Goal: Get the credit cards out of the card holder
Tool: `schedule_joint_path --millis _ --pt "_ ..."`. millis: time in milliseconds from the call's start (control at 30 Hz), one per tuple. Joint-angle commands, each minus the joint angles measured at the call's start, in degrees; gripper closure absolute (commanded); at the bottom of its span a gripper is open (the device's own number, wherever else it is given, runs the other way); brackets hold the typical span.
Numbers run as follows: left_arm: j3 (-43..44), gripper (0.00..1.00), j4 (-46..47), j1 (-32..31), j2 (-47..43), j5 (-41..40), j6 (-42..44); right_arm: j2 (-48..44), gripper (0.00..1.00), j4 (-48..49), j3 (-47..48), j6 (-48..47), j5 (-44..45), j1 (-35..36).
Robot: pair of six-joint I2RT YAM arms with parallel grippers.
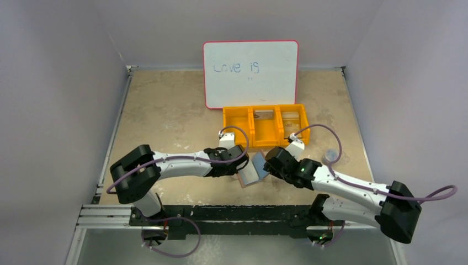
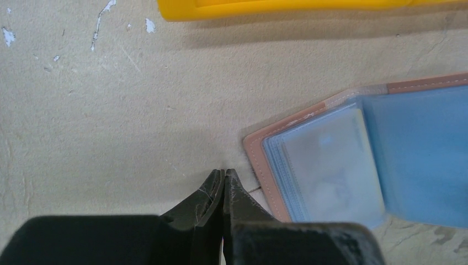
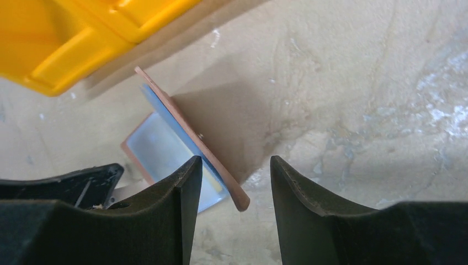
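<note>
The left arm (image 1: 176, 163) reaches in low from the left of the card holder (image 1: 254, 170). The left gripper (image 2: 223, 175) is closed tip to tip just beside one corner of the holder (nothing shows between the pads). The right arm (image 1: 353, 187) stretches in from the holder's right. The right gripper (image 3: 233, 164) has its jaws apart, with the holder's raised flap between them, nearer the left finger.

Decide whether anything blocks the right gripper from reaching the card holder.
Nothing visible does. The right gripper is open, and the raised brown cover of the card holder reaches into the gap between its fingers.
</note>
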Motion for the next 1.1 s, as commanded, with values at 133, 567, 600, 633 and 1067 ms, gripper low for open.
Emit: schedule_joint_path --millis 133,567,600,633,1067 --pt "-0.52 1.0 4.35 -0.1 -3.58 1.03 3.16 0.59 0.52 4.5 3.45 -13.43 -1.41 -2.0" --pt "-2.04 0.88 3.66 0.61 -6.71 -0.11 4.09 -7.36 1.0 15.89 -5.52 -12.7 -12.33 -5.88" --pt "-2.13 0.86 3.96 0.61 -6.64 0.61 4.02 -8.43 1.0 16.87 -6.78 -12.0 -12.84 -5.88" --pt "-2.22 0.84 3.92 0.67 -6.62 1.21 3.93 -9.19 1.0 17.14 -7.72 -10.87 -13.17 -5.89" --pt "-1.68 0.89 0.26 0.65 -4.79 3.24 3.21 -8.04 0.98 16.33 -10.55 -6.23 -12.14 -5.88"
